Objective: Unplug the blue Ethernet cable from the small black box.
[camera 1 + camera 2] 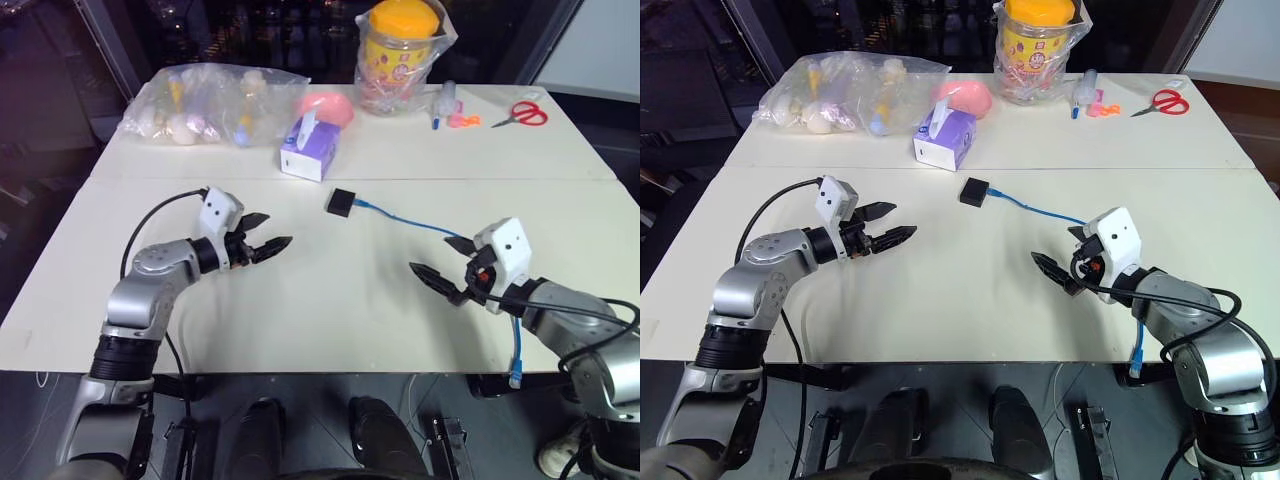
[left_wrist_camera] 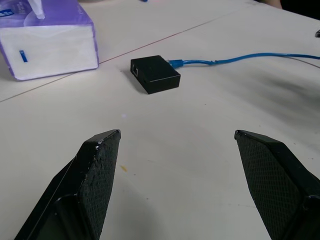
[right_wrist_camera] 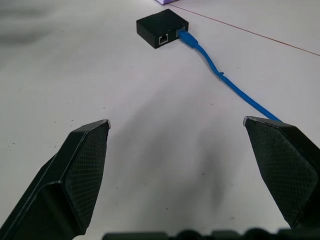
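Matte-black and square, the small black box (image 1: 341, 202) lies flat on the white table (image 1: 330, 310), just in front of the purple-and-white tissue box (image 1: 310, 150). Plugged into one side of it is the thin blue Ethernet cable (image 1: 415, 222), which runs across the table toward my right arm and hangs over the near edge. My left gripper (image 1: 268, 232) and my right gripper (image 1: 440, 258) both hover above the tabletop with fingers spread wide, holding nothing, well apart from the box.
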